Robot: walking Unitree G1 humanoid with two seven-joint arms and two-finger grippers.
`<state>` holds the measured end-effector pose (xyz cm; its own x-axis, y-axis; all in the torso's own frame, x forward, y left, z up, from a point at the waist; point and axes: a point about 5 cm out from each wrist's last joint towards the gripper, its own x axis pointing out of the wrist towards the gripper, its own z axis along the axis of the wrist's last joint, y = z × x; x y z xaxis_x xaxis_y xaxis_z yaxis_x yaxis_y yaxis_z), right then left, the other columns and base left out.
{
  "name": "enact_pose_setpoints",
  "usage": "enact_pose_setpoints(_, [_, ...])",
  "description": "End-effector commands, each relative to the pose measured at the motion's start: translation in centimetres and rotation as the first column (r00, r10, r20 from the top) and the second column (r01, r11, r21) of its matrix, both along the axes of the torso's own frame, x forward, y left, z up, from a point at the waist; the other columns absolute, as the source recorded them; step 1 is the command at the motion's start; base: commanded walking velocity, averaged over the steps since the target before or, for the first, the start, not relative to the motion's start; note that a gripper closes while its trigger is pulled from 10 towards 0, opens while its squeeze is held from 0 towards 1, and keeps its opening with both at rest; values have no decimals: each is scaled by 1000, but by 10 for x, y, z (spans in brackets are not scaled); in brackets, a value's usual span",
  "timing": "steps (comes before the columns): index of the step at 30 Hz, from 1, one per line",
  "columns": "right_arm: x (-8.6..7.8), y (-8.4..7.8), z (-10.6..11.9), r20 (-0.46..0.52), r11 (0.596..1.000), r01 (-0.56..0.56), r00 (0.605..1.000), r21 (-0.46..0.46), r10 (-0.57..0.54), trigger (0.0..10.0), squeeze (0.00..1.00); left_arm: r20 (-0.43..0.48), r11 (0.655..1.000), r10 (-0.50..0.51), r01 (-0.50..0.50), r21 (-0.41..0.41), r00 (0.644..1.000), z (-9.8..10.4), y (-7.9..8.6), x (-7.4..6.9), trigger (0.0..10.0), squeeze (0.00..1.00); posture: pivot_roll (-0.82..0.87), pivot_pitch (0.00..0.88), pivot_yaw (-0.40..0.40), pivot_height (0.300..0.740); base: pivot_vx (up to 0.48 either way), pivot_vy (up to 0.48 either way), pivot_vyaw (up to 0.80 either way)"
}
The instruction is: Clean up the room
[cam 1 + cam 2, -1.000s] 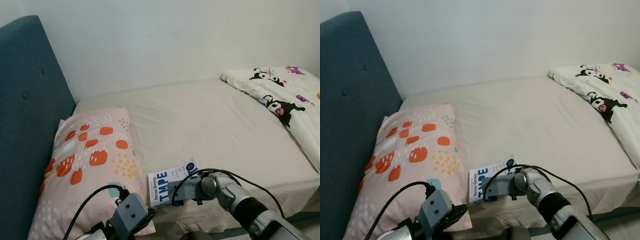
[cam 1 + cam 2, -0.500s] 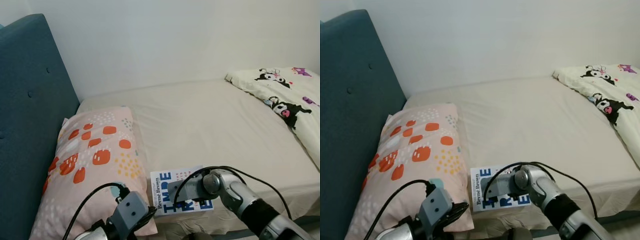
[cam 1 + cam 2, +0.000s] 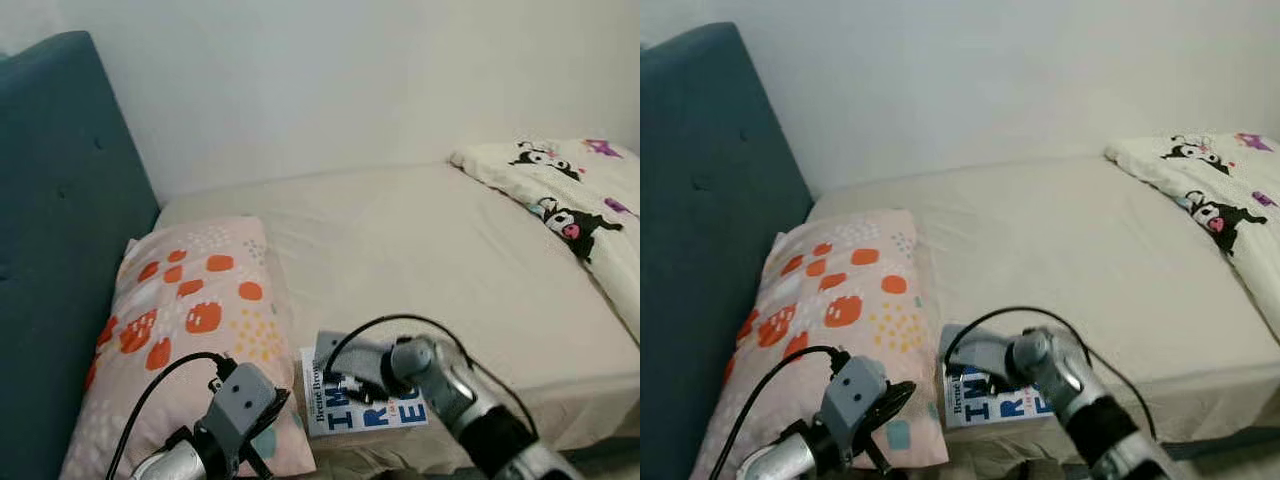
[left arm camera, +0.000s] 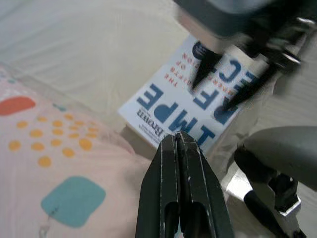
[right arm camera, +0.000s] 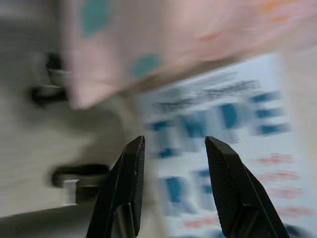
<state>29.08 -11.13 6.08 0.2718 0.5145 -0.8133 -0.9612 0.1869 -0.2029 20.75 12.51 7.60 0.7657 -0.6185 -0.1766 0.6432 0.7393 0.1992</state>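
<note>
Book [image 3: 366,405] lying flat at the bed's [image 3: 440,250] near edge, beside the pillow [image 3: 190,320]. Right gripper [image 4: 225,82], fingers spread, poised over the cover; left gripper [image 4: 179,148], fingers pressed together, holds nothing. Book just laid down; tidying appears barely begun.

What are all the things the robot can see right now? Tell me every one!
bed: one, beige sheet, reaching from the headboard to the blanket.
headboard: one, dark teal, at the robot's left.
pillow: one, pink with orange, yellow and white spots, beside the headboard.
book: one, white with big blue letters, lying flat at the bed's near edge, beside the pillow.
blanket: one, cream with black cartoon figures, at the far right.
wall: one, white, behind the bed.
left gripper: one, black fingers shut, near the pillow's corner and the book.
right gripper: one, black fingers open, over the book.
</note>
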Motion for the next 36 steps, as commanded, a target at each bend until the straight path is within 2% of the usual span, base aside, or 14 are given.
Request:
enact_pose_setpoints(1, [0, 3, 3, -5, 1000, -5, 1000, 20, 5, 10000, 0, -12, 1000, 9, -8, 22, 1000, -3, 6, -1, 10000, 0, -44, 14, -12, 615, 0, 0, 0])
enact_pose_setpoints(2, [0, 3, 3, -5, 1000, -5, 1000, 20, 5, 10000, 0, -12, 1000, 9, -8, 22, 1000, -3, 6, -1, 10000, 0, -44, 14, -12, 615, 0, 0, 0])
enact_pose_setpoints(3, [-5, 5, -5, -19, 1000, 10, 1000, 15, -10, 2980, 0, -6, 1000, 18, -18, 13, 1000, -2, 7, -1, 10000, 0, -48, 15, -12, 615, 0, 0, 0])
enact_pose_setpoints(4, [-10, 5, -14, -23, 1000, 13, 1000, -5, -13, 0, 0, 2, 1000, 26, -26, -4, 1000, 0, 7, 0, 10000, 0, -47, 20, -15, 615, 0, 0, 0])
enact_pose_setpoints(6, [-19, 5, -31, -41, 999, 20, 999, -47, -22, 0, 0, 17, 999, 32, -31, -40, 999, 6, 3, 0, 10000, 0, -49, 31, -17, 615, 0, 0, 0])
enact_pose_setpoints(10, [-20, 4, -35, -38, 998, 21, 999, -66, -24, 0, 0, 20, 998, 30, -29, -47, 999, 7, 1, 0, 10000, 0, -49, 35, -19, 615, 0, 0, 0])
enact_pose_setpoints(14, [-21, 11, -59, -37, 990, 48, 998, -129, -53, 0, 0, 9, 999, 22, -21, -35, 1000, 2, -7, -3, 10000, 0, -46, 63, -30, 615, 0, 0, 0])
enact_pose_setpoints(23, [-24, 15, -75, -14, 979, 60, 998, -193, -64, 0, 0, 8, 999, 43, -42, -31, 999, 2, -7, -6, 10000, 0, -38, 77, -38, 615, 0, 0, 0])
enact_pose_setpoints(31, [-27, 16, -83, -20, 974, 63, 997, -216, -69, 902, 0, 4, 999, 42, -42, -33, 999, 3, -8, -7, 10000, 0, -28, 92, -41, 615, 0, 0, 0])
enact_pose_setpoints(32, [-23, 16, -84, 31, 972, 92, 996, -218, -88, 3412, 0, 14, 998, 60, -59, -36, 998, 4, -8, -7, 10000, 0, -27, 91, -40, 615, 0, 0, 0])
enact_pose_setpoints(33, [-23, 16, -84, 31, 972, 92, 996, -218, -88, 3412, 0, 14, 998, 60, -59, -36, 998, 4, -8, -7, 10000, 0, -27, 91, -40, 615, 0, 0, 0])
enact_pose_setpoints(34, [-21, 17, -83, 53, 972, 105, 994, -212, -96, 4824, 0, 21, 997, 71, -70, -36, 997, 4, -8, -6, 10000, 0, -27, 91, -40, 615, 0, 0, 0])
enact_pose_setpoints(35, [-19, 18, -82, 76, 974, 108, 993, -200, -95, 10000, 0, 28, 996, 82, -81, -35, 996, 5, -8, -6, 10000, 0, -27, 91, -41, 615, 0, 0, 0])
enact_pose_setpoints(36, [-18, 19, -81, 85, 975, 117, 991, -192, -102, 10000, 0, 35, 995, 93, -91, -32, 995, 5, -7, -5, 10000, 0, -27, 91, -41, 615, 0, 0, 0])
